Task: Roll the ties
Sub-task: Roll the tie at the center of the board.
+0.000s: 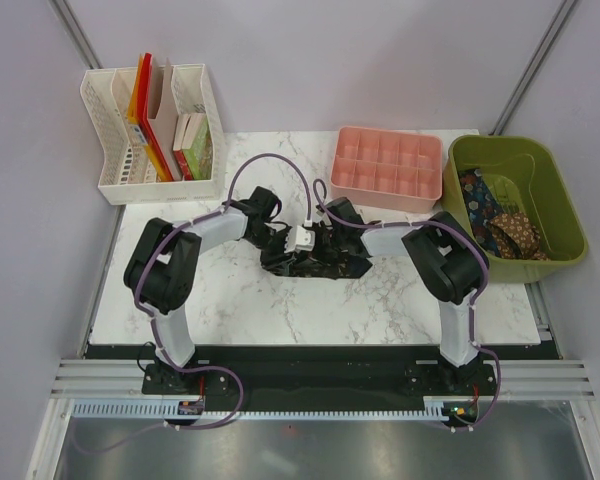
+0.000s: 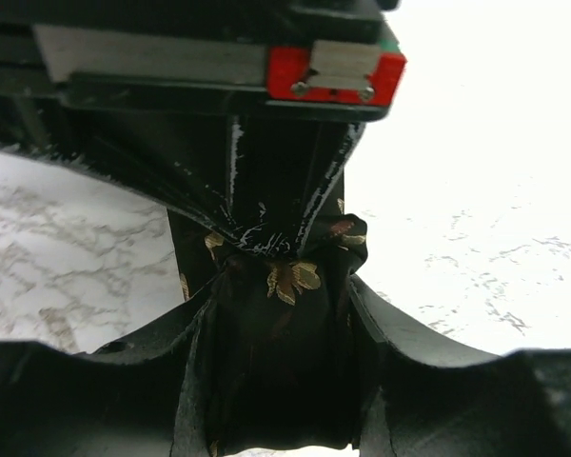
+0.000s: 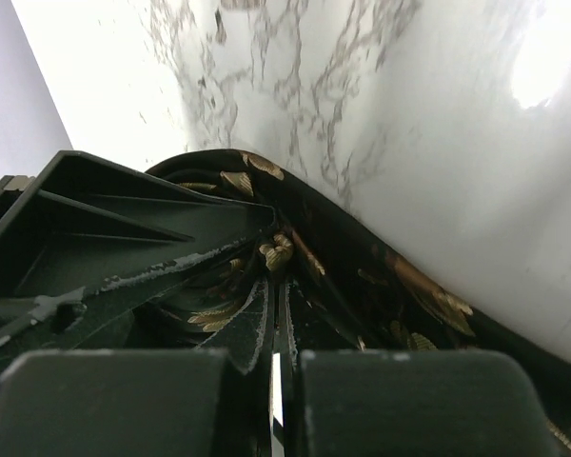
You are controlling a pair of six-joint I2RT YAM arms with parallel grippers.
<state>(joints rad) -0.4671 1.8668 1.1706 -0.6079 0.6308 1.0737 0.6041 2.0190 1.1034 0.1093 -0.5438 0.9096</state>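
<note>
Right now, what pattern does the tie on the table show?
Black tie with gold-brown floral motifs; clearest in right wrist view.

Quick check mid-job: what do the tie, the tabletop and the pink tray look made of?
The tie: soft fabric with a faint sheen, since it bunches and folds; black with gold motifs. The tabletop: hard, glossy, white with grey veins, marble or a marble-look laminate. The pink tray: rigid moulded plastic, probably, going by its thin even dividers.
</note>
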